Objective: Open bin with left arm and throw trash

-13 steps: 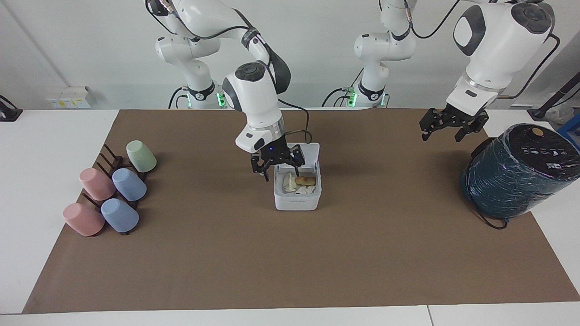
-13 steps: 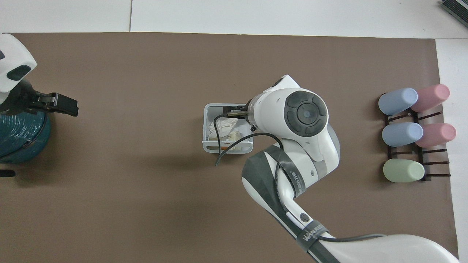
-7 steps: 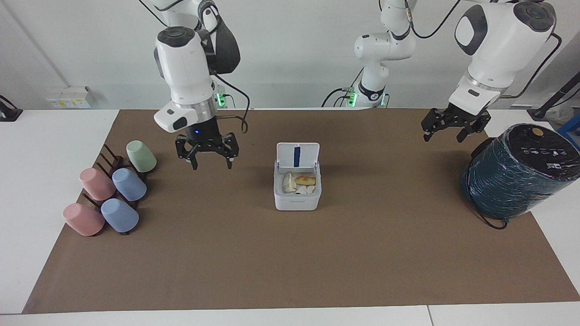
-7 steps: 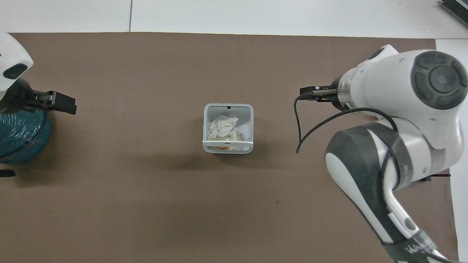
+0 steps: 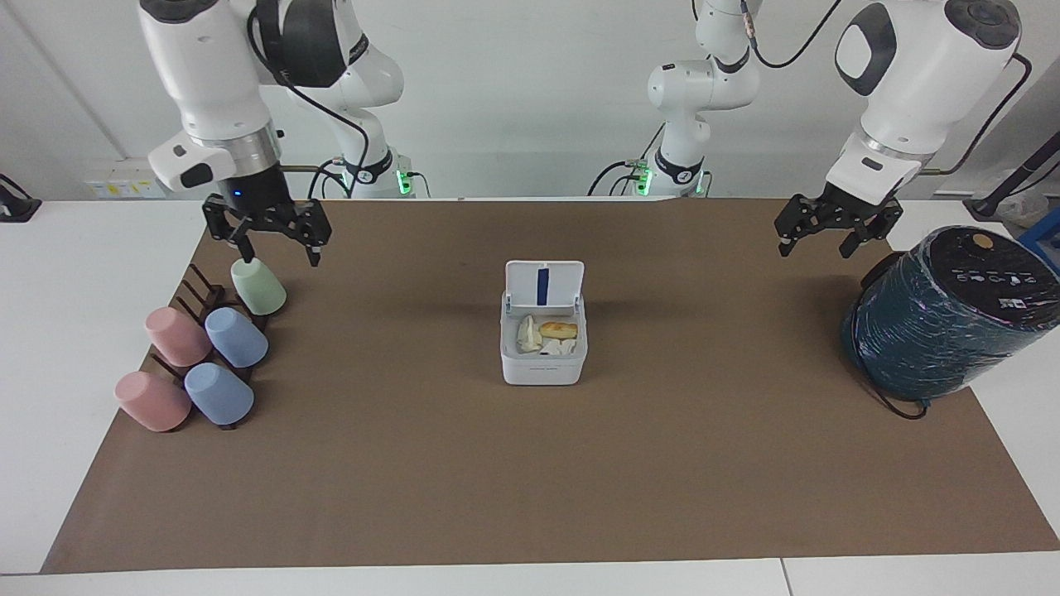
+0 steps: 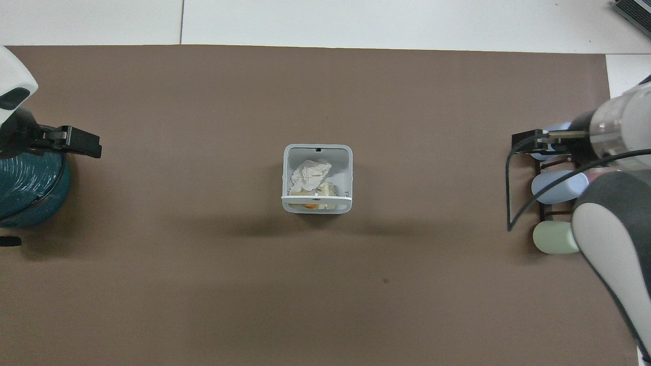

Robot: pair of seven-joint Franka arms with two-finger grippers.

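The white bin [image 5: 542, 368] stands mid-mat with its lid [image 5: 544, 285] hinged up, the blue strip showing. Inside lie two white tissue wads [image 5: 527, 333] and a yellow-orange lump [image 5: 558, 330]. In the overhead view the bin's rim [image 6: 318, 148] frames a tissue wad [image 6: 310, 173]. My right gripper [image 5: 280, 253] is open and empty, raised over the cup rack at the right arm's end; it also shows in the overhead view [image 6: 529, 142]. My left gripper [image 5: 816, 247] is open and empty, raised over the mat beside the teal cylinder; it also shows in the overhead view [image 6: 84, 144].
A dark rack with pastel cups [image 5: 203, 356] lies at the right arm's end, the green cup [image 5: 257, 285] nearest the robots. A big dark teal wrapped cylinder [image 5: 944, 319] stands at the left arm's end, with a cable at its base.
My right gripper has left the bin and swung up and away to the right arm's end, over the cup rack. The left gripper has barely moved. The bin stays open.
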